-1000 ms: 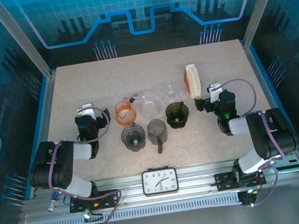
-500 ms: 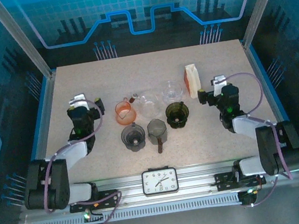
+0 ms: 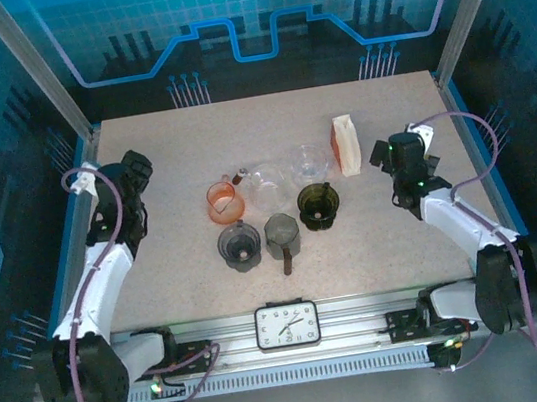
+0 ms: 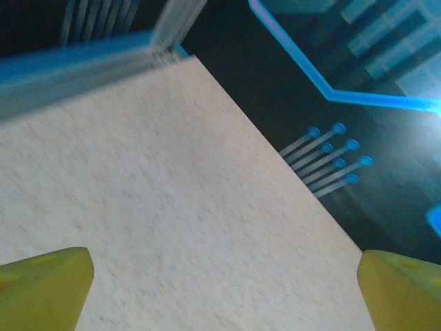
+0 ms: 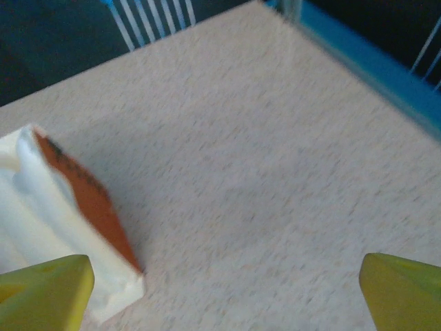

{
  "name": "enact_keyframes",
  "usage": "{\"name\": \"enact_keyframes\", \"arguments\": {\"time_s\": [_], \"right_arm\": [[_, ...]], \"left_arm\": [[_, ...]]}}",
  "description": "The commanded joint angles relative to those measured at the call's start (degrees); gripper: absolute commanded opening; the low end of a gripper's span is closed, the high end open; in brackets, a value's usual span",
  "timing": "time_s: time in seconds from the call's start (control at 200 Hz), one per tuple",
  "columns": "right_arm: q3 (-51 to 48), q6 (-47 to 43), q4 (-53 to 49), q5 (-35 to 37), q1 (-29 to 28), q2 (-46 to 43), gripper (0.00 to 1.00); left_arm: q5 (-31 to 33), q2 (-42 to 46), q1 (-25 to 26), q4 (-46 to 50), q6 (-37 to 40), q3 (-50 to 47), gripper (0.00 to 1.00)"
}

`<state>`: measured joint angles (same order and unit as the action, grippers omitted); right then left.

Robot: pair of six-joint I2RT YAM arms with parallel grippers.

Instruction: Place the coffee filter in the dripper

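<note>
Standing at 2 o'clock in the cluster of vessels, the filter pack [image 3: 346, 145] is just at 9 o'clock of the right gripper [image 3: 390, 152]; the right wrist view blurs it and cuts it off at the left edge. Both grippers gape wide and empty, the left gripper [image 3: 134, 166] well off at 9 o'clock. Which vessel is the dripper I cannot tell: a clear funnel [image 3: 309, 161] sits beside the pack, a dark cup [image 3: 318, 204] at its 6 o'clock.
</note>
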<state>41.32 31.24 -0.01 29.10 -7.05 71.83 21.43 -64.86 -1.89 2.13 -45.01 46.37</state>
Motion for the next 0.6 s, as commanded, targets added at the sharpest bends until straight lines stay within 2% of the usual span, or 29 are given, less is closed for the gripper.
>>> {"name": "enact_keyframes", "arguments": {"time_s": [0.0,0.09,0.195,0.31,0.45,0.595], "right_arm": [[0.47,5.23,-6.47,-9.53,-1.31,-1.40,1.00],[3.47,1.58,-12.66,-11.18,-5.48,-2.16,1.00],[4.44,-1.32,-16.97,-13.17,-10.58,-4.13,1.00],[3.86,-2.34,-19.78,-17.00,-14.30,-6.55,1.00],[3.71,-4.32,-21.50,-22.48,-18.27,-7.63,1.00],[5.19,-6.96,-21.46,-28.67,-23.86,-6.64,0.98]], "left_arm": [[-11.65,3.87,0.03,-1.35,-9.74,-5.20,0.99],[-16.65,6.84,1.64,-4.02,-9.31,-7.67,0.99],[-19.44,8.33,6.12,5.70,-3.72,-4.25,0.99],[-23.88,8.54,11.14,12.86,-0.03,-3.14,0.89],[-26.57,8.01,15.64,17.65,1.47,-4.62,0.72],[-27.30,7.12,18.51,21.31,3.04,-5.50,0.72]]}}
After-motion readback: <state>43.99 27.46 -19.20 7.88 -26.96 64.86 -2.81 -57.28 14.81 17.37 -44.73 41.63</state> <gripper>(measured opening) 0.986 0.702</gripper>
